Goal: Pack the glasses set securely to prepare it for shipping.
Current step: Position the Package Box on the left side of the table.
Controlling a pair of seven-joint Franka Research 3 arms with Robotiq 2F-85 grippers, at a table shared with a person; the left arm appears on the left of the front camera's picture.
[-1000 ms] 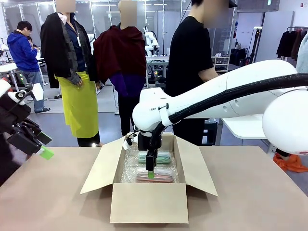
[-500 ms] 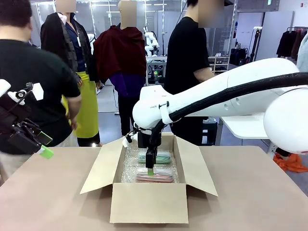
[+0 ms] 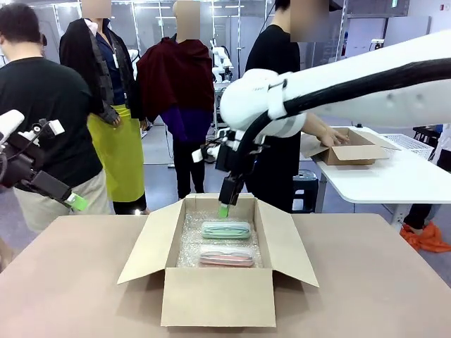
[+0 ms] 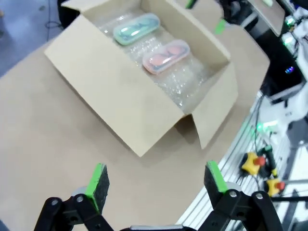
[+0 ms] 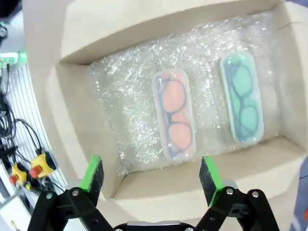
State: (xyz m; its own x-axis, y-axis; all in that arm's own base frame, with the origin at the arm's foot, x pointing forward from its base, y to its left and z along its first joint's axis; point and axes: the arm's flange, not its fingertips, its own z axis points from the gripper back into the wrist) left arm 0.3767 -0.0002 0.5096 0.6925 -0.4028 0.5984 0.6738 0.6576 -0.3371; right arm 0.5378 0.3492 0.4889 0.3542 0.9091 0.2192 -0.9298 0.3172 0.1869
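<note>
Right tool (image 3: 224,208) hangs with its green pads spread wide and nothing between them, above the open brown cardboard box (image 3: 218,296). From its own wrist view the tool (image 5: 151,175) looks straight down into the box. Left tool (image 4: 156,175) is likewise spread and empty, held above the desk's left edge with the box well apart from it.

The box stands midway between the left and right edges of the brown desk (image 3: 70,282), and all four flaps are folded outward. Its floor is lined with clear bubble wrap (image 3: 189,243). On the wrap lie the two oblong, round-ended glossy cases, parallel with a strip of wrap between them. The mint-green glasses case (image 3: 227,229) lies toward the far wall and the pale pink glasses case (image 3: 227,255) toward the near wall. Dark frames show through both shells in the right wrist view.

Beyond the desk's far edge, a person in black (image 3: 278,84) leans over a smaller cardboard box (image 3: 345,151) on a white side table (image 3: 394,179). Another person in a black T-shirt (image 3: 42,105) stands behind the left arm.
</note>
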